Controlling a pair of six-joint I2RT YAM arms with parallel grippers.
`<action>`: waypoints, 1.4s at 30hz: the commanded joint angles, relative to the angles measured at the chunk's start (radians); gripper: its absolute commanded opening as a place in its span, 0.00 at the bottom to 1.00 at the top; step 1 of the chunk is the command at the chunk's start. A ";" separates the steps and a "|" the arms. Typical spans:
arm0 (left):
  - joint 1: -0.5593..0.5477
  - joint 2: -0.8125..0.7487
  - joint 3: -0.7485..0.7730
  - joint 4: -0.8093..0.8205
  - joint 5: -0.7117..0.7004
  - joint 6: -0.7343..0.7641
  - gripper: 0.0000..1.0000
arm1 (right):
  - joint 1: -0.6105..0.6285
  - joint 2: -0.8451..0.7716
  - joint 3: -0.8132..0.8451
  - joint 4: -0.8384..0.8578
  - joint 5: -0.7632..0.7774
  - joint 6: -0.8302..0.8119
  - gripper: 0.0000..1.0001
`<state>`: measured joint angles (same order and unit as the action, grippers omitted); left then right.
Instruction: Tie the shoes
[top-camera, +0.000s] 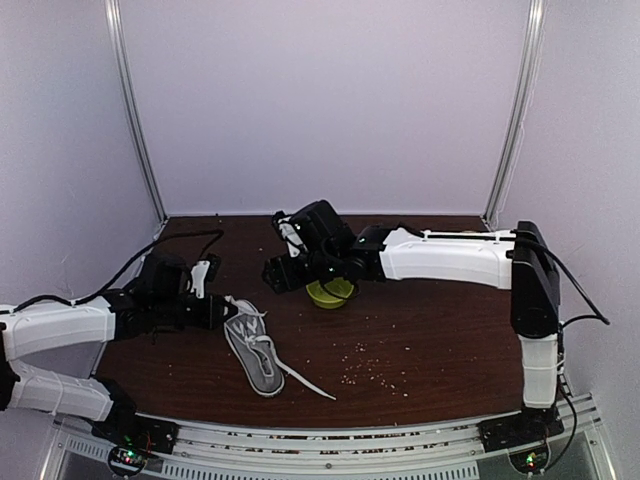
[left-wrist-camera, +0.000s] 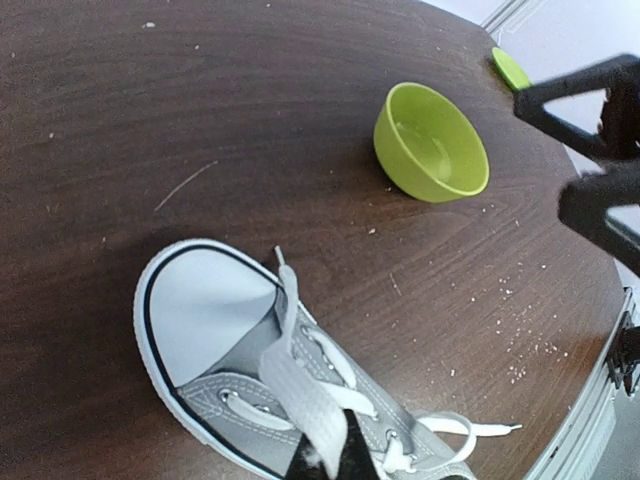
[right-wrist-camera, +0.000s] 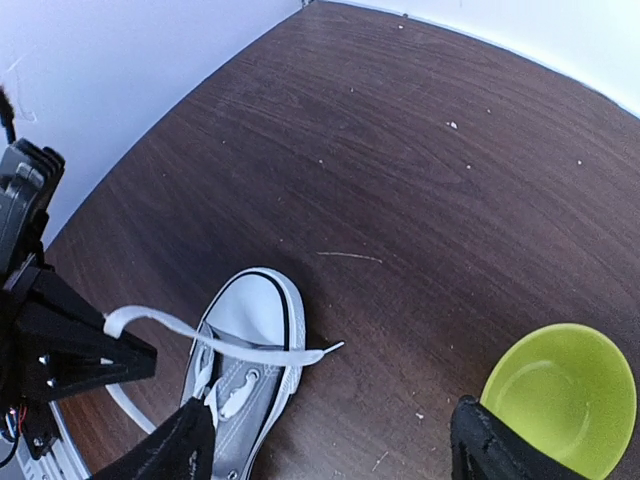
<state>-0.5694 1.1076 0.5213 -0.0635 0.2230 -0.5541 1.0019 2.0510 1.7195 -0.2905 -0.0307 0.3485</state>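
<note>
Left gripper (top-camera: 222, 306) is clamping shut on one white lace (right-wrist-camera: 230, 345), whose free end is sticking out past the sneaker's side. One grey sneaker (top-camera: 255, 350) is resting near-left on the table (top-camera: 450, 330). Right gripper (right-wrist-camera: 330, 430) is hovering over the sneaker's far side, jaws spread wide, holding nothing. One green bowl (top-camera: 330, 292) is sitting at centre. Only the left wrist view is showing a small green disc (left-wrist-camera: 510, 68), possibly a lid, beyond the bowl.

White-shelled arm links (top-camera: 440, 255), black joints (top-camera: 535, 285), trailing black cables (top-camera: 190, 237), matte black pincer fingers (right-wrist-camera: 490, 450), green-lit bases (top-camera: 125, 455).
</note>
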 joint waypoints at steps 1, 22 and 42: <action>0.028 -0.022 -0.022 -0.009 0.040 -0.093 0.00 | 0.000 -0.159 -0.191 0.025 -0.049 -0.047 0.82; 0.096 0.081 -0.026 -0.035 0.070 -0.067 0.00 | 0.214 -0.120 -0.412 -0.131 -0.085 -0.026 0.63; 0.104 0.359 -0.054 0.252 0.221 -0.058 0.00 | 0.237 0.038 -0.311 -0.212 0.022 -0.052 0.32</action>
<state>-0.4587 1.4048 0.4652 0.0875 0.3752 -0.6304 1.2335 2.0438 1.3808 -0.4591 -0.0521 0.2928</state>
